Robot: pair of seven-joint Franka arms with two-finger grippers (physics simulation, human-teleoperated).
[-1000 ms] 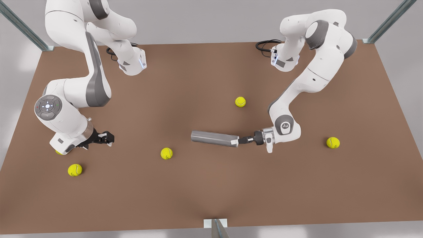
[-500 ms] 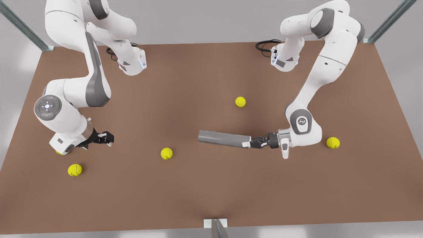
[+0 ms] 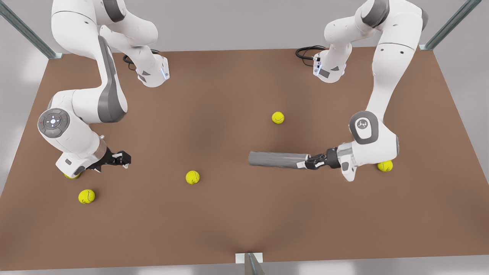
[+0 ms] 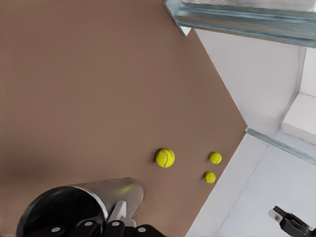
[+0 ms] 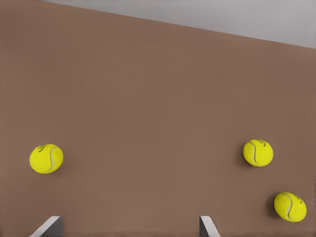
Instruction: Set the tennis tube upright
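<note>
The tennis tube (image 3: 277, 159) is a grey cylinder held level in the air above the brown table (image 3: 229, 221), right of centre in the front view. My left gripper (image 3: 307, 163) is shut on the rim of the end toward the front view's right. In the left wrist view the tube (image 4: 106, 192) shows its dark open mouth, and the gripper (image 4: 116, 219) pinches the rim wall. My right gripper (image 3: 124, 157) waits low over the table at the front view's left. It is open, fingertips (image 5: 49, 226) wide apart with nothing between them.
Several yellow-green tennis balls lie about: one (image 3: 278, 117) behind the tube, one (image 3: 192, 177) in the middle, one (image 3: 86, 196) at the front left, one (image 3: 385, 166) half hidden behind the left arm's wrist. A metal post (image 3: 250, 263) stands at the front edge.
My left gripper has drawn the tube, still held level in the air, toward the front view's right, close to the ball there. The right arm has barely moved.
</note>
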